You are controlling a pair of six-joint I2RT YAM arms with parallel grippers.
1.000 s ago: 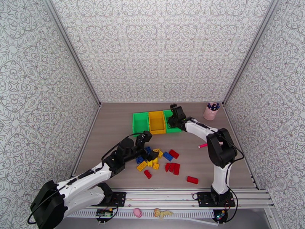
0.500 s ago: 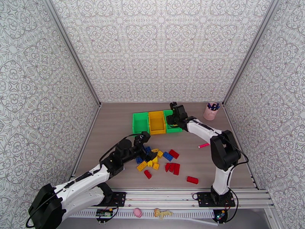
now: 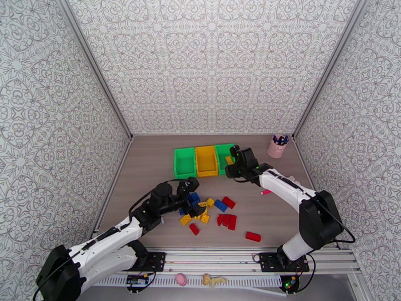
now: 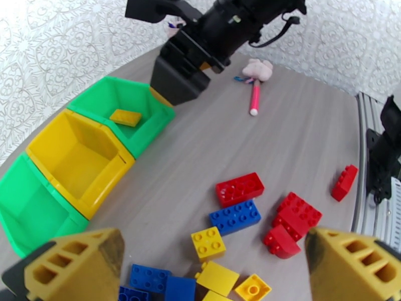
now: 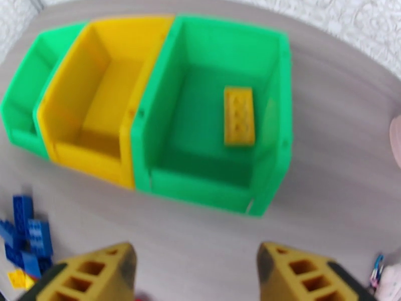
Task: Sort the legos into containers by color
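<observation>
yellow studded brick (image 5: 239, 116) just dropped into the right-end green plastic bin (image 5: 281, 96) from the right gripper (image 5: 196, 264), now spread empty, claiming it for yellows; left gripper (image 4: 213, 264) gapes wide.

In the top view the left arm (image 3: 113, 236) runs from the lower left corner up and rightward toward the centre, stretched long and low. Its black wrist ends in the left gripper (image 3: 192, 195) just below mid-frame. Its own wrist view shows the yellow fingers (image 4: 75, 267) at the two lower corners of the picture, jaws spread wide. The right arm (image 3: 288, 188) rises from the lower right and bends sharply at a black elbow (low, near the right edge). Its white forearm slants up and left to the right gripper (image 3: 230, 169). In the right wrist view its yellow tips sit well apart along the bottom edge, jaws parted.
</observation>
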